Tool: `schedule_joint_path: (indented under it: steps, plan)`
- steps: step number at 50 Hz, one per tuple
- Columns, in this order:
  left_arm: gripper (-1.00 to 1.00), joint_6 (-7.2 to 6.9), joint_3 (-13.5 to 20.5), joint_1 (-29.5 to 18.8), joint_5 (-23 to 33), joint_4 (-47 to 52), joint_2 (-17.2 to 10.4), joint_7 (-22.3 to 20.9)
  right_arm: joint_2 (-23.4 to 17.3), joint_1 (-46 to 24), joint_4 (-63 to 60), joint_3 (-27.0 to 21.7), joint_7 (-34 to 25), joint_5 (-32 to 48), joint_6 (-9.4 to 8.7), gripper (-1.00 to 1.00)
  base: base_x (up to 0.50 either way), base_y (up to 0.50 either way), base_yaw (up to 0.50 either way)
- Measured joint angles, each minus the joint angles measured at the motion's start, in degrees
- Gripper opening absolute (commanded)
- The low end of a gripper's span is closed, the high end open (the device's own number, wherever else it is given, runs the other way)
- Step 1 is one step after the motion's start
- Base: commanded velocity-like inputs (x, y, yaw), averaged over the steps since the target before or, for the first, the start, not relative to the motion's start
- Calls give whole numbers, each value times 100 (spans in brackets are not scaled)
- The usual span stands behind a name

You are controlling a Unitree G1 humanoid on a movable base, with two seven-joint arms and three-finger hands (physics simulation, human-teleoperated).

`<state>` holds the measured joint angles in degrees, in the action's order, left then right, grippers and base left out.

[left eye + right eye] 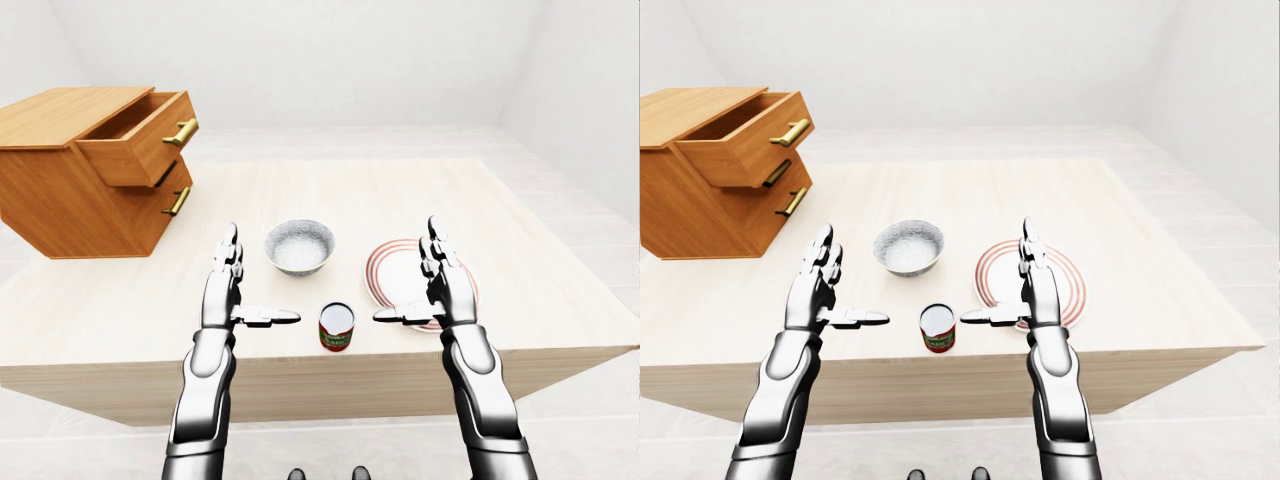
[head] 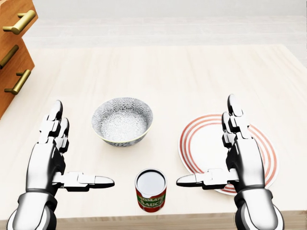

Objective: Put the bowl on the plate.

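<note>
A grey patterned bowl (image 2: 122,120) sits upright on the pale wooden table, left of a white plate with red rings (image 2: 207,143). Bowl and plate are apart. My left hand (image 2: 72,153) hovers open to the left of the bowl, fingers straight and thumb pointing right. My right hand (image 2: 218,148) is open too, held over the plate's middle and hiding part of it. Neither hand touches the bowl.
A tomato sauce can (image 2: 151,189) stands upright near the table's bottom edge, between my two thumbs. A wooden drawer chest (image 1: 95,165) sits at the table's upper left, its top drawer pulled out. The table's edge (image 1: 320,365) runs just below the can.
</note>
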<state>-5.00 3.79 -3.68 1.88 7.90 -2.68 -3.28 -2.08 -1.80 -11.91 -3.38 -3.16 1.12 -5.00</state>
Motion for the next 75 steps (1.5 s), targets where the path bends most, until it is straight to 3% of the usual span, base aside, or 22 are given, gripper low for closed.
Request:
schedule_joint_path:
  steps: [36,75]
  plan:
    - [100,0,25,-40,135,-17,-33,-45,6,14,20,-9,8,4,0,100,3,-22,0]
    - [100,0,83,-121,136,-11,-69,-70,4,-17,-70,5,2,29,0,100,15,-16,0]
